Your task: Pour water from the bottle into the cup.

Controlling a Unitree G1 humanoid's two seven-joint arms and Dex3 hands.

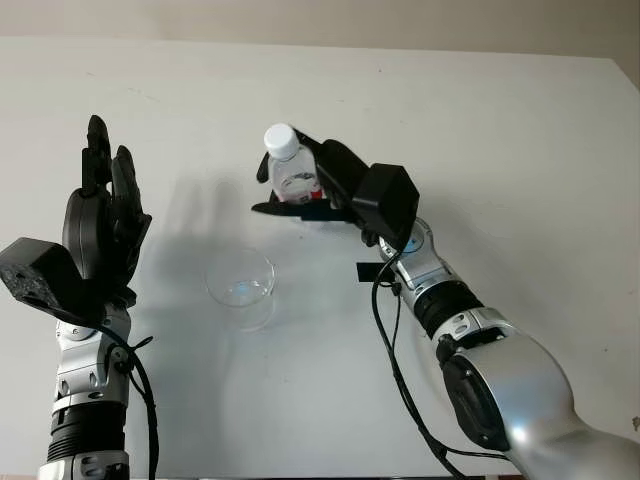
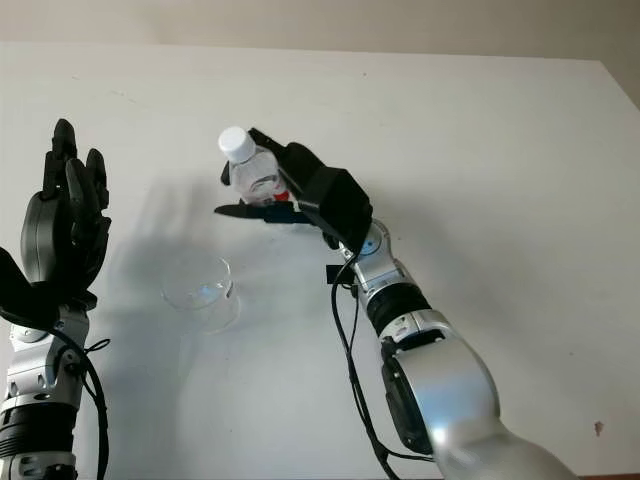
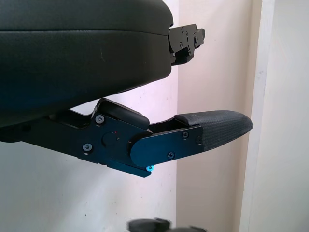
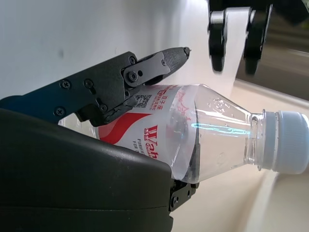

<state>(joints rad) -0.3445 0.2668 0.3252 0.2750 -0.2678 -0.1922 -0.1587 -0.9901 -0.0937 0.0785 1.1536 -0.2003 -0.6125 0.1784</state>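
We are gripping the bottle (image 1: 291, 171) in our right hand (image 1: 330, 190), the fingers (image 4: 145, 72) wrapping its red-and-white labelled body while the white cap (image 4: 292, 141) is still sitting on its neck. The bottle is standing roughly upright above the table (image 1: 500, 130), near the middle, and its base is off the surface. The cup (image 1: 241, 284), clear and upright, is standing on the table just in front of the bottle and a little to the left, apart from both hands. We are holding our left hand (image 1: 103, 225) open and raised at the left side, fingertips pointing forward, grasping nothing and well apart from the cup. The table is white and matte, and a pale beige wall is running along its far edge.
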